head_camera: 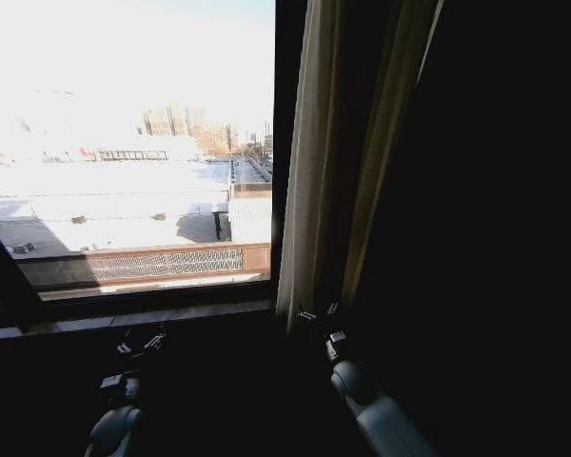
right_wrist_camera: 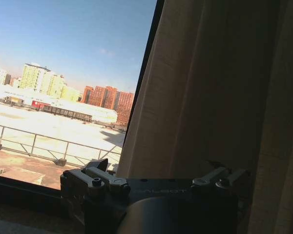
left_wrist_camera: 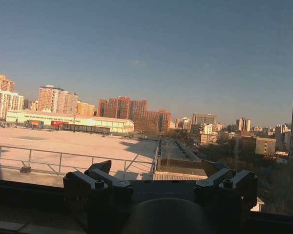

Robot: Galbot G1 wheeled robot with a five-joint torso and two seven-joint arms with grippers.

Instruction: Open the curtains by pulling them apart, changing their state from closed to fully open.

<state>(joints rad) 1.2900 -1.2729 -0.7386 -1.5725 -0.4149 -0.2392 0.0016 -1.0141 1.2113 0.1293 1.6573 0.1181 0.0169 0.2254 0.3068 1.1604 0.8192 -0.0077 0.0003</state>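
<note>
The right gripper [head_camera: 319, 312], fingers spread and empty, sits at the foot of the bunched cream-beige pleated curtain [head_camera: 319, 162] hanging vertically just ahead, nearer than the open, empty left gripper [head_camera: 141, 343].

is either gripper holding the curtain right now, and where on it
Nothing is held. The right gripper is open at the bunched curtain's lower edge; the left gripper is open before the window.

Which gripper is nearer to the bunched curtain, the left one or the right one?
Right. The right gripper is at the foot of the curtain; the left gripper is off to its left, below the bare window.
</note>
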